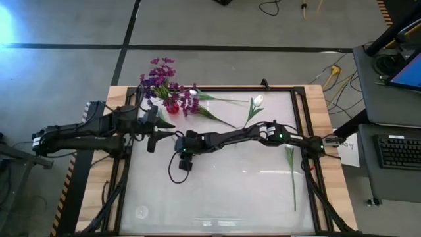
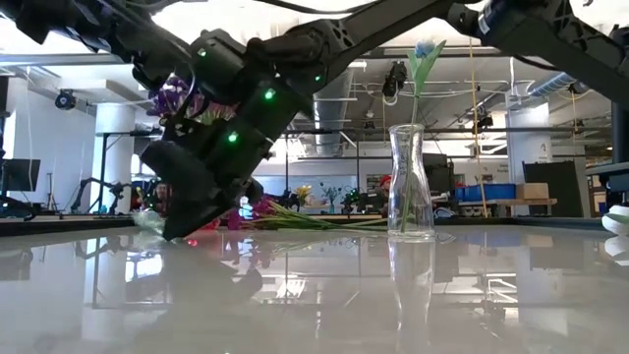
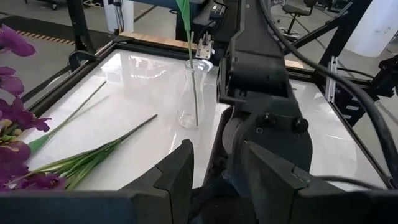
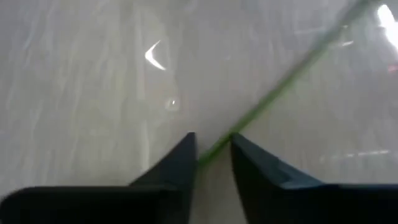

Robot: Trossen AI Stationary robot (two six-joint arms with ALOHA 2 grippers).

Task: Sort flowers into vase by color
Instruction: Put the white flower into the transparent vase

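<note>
Pick step: right claw down at the table, closing on what looks like a green flower stem lying between its fingers. Next, lift it toward the vase beyond. Left claw waits beside, slightly parted, empty.

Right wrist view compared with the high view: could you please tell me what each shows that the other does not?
Only the right wrist view shows the right gripper closing on a green stalk. Only the high view shows the left gripper waiting beside the right arm, the purple flowers, the clear vase and a loose stem lying near the table's right edge. Both show the glossy white table.
</note>
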